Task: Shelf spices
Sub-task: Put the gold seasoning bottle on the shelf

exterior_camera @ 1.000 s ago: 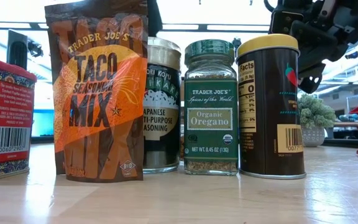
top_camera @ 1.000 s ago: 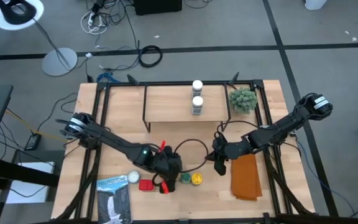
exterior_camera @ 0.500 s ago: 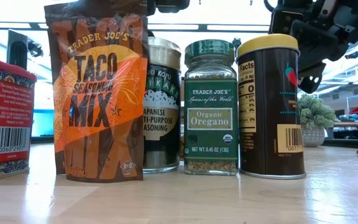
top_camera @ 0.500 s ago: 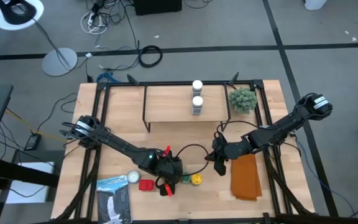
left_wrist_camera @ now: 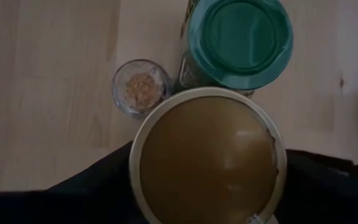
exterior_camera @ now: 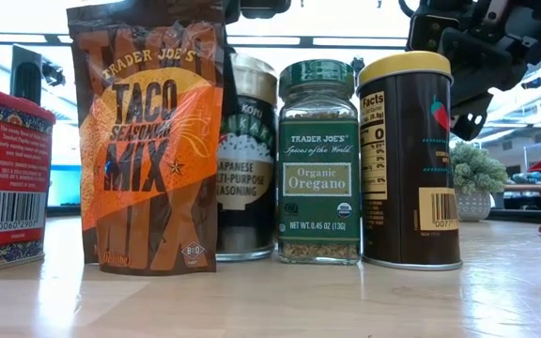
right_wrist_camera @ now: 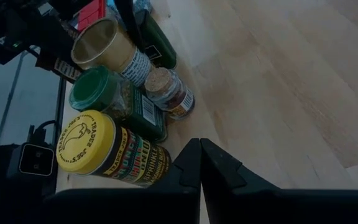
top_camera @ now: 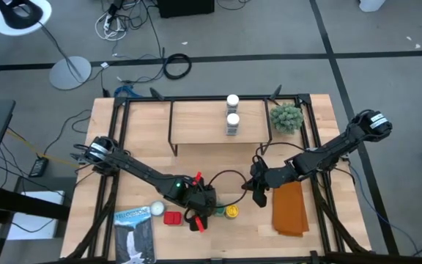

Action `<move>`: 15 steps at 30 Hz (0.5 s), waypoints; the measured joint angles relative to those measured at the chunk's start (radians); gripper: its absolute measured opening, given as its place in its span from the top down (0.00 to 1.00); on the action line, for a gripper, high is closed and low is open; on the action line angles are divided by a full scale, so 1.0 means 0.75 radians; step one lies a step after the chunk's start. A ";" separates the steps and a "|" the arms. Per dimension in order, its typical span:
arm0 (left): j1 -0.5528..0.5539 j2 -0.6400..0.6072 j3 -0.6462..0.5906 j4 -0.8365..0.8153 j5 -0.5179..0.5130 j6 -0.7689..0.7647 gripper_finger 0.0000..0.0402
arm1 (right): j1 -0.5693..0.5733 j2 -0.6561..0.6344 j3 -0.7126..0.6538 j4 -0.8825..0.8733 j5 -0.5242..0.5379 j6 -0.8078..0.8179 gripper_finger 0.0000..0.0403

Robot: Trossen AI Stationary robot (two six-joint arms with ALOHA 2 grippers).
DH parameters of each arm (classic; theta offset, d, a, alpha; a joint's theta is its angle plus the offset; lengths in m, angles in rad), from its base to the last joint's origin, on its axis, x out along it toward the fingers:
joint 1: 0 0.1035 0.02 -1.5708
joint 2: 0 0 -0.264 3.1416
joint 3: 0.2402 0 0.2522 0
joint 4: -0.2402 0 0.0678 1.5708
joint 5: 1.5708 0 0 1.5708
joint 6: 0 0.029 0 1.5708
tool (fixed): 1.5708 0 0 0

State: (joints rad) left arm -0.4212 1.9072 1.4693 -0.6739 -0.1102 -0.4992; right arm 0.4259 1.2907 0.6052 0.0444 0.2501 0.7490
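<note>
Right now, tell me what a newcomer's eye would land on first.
The row of spices along the table's front edge: the orange taco seasoning packet, the green-lidded oregano jar and the yellow-lidded tin. The left gripper hangs right over that cluster, above the tan-lidded jar. Two white-capped jars stand on the shelf.

Glossy foil taco pouch (exterior_camera: 148, 141); glass oregano jar (exterior_camera: 318, 169).

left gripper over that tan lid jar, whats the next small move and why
Probably finish closing on the tan-lidded jar, then lift it. The left gripper sits directly above it in the front cluster, the lid filling its wrist view, and in the low view the jar already leans. The shelf holds only two jars.
</note>
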 joint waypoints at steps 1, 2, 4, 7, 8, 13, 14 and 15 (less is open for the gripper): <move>0.000 0.000 0.000 0.004 0.000 0.000 0.27 | 0.000 0.000 0.000 -0.001 0.000 0.000 0.99; 0.000 0.000 0.000 0.004 0.000 0.000 0.27 | 0.000 0.000 0.000 0.000 0.000 0.000 0.99; 0.000 0.000 0.000 0.004 0.000 0.000 0.28 | 0.000 0.000 0.000 -0.001 0.000 0.000 0.99; 0.000 0.000 0.000 0.010 0.000 0.000 0.29 | 0.000 0.000 0.000 0.000 -0.001 0.000 0.98; 0.000 0.000 0.000 0.012 0.000 0.000 0.29 | 0.000 0.000 0.000 -0.001 -0.001 0.000 0.98; 0.000 0.000 0.000 0.003 -0.001 -0.001 0.29 | 0.000 0.000 0.000 -0.001 -0.001 0.000 0.99; 0.000 -0.001 0.000 0.002 -0.001 0.000 0.29 | 0.000 0.000 0.000 -0.001 -0.001 0.000 0.99; 0.000 -0.004 0.000 -0.001 0.000 0.000 0.29 | 0.000 0.000 0.000 -0.001 -0.001 0.000 0.99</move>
State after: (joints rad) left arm -0.4210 1.9044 1.4693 -0.6748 -0.1102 -0.4995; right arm 0.4259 1.2907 0.6052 0.0441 0.2493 0.7490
